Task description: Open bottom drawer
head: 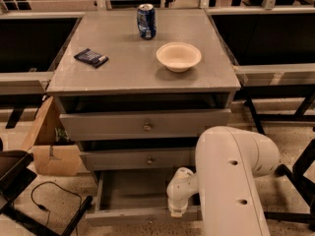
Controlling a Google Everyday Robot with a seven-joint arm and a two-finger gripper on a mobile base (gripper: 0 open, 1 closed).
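bottom drawer (132, 190) stands pulled out, grey tray exposed; end effector (176, 209) at its front panel, grip state indiscernible.

Bottom drawer (130, 193) is matt grey inside, smooth like painted metal, same finish as the cabinet top (128, 75). The far knob (147, 127) looks like dull metal. Can (146, 21) is glossy metal, bowl (178, 56) matt cream (paper or foam, can't tell). Box (51, 154) on the left is plain cardboard. Gripper (177, 208), smooth white plastic, sits at the drawer's near edge.
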